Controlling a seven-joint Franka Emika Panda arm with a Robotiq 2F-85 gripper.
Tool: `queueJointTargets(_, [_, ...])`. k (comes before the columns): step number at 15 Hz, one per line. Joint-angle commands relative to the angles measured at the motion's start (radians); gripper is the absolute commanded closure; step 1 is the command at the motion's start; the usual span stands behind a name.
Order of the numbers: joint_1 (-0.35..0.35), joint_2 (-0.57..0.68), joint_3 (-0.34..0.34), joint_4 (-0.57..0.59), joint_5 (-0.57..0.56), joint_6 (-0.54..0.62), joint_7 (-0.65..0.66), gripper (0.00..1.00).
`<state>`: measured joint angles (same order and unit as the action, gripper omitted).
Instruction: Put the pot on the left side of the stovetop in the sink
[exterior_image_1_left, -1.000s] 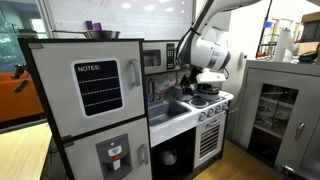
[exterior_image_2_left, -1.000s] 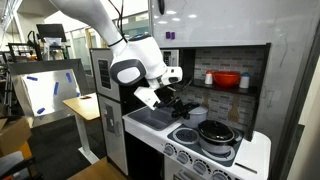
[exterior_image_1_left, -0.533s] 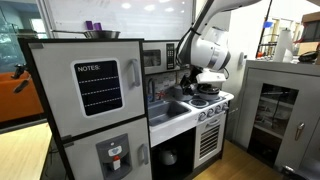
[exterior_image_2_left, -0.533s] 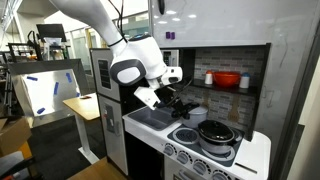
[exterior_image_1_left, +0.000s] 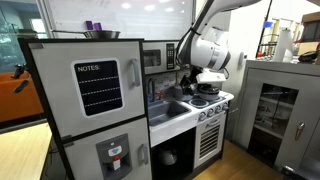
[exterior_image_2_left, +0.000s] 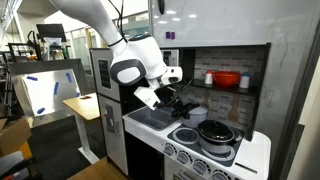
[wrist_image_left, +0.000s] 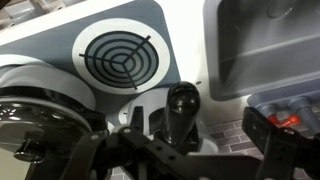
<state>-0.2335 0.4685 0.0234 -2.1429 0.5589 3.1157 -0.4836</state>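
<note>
A toy kitchen stovetop (exterior_image_2_left: 205, 140) stands next to a grey sink (exterior_image_2_left: 150, 117), which also shows in the wrist view (wrist_image_left: 265, 45). My gripper (exterior_image_2_left: 168, 100) hangs low over the back of the stovetop on the sink's side. In the wrist view its jaws (wrist_image_left: 200, 135) are apart, with a black rounded pot handle (wrist_image_left: 182, 105) between them, not touching the right finger. The body of that pot is partly hidden under the gripper. A lidded silver pot (exterior_image_2_left: 215, 133) sits on the front burner, also at the wrist view's left edge (wrist_image_left: 40, 112).
A bare spiral burner (wrist_image_left: 118, 58) lies beside the sink. A red bowl (exterior_image_2_left: 226, 79) and small bottles stand on the shelf behind the stove. A toy fridge (exterior_image_1_left: 90, 100) stands on the sink's other side. A grey cabinet (exterior_image_1_left: 280, 110) stands beyond the stove.
</note>
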Motion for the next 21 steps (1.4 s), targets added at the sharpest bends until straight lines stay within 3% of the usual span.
queueJointTargets(1, [-0.001, 0.022, 0.001, 0.013, -0.007, 0.020, -0.010, 0.00])
queueJointTargets(13, [-0.010, 0.112, 0.024, 0.049, -0.009, 0.140, -0.011, 0.00])
queueJointTargets(21, [0.008, 0.102, 0.012, 0.051, -0.011, 0.184, -0.008, 0.00])
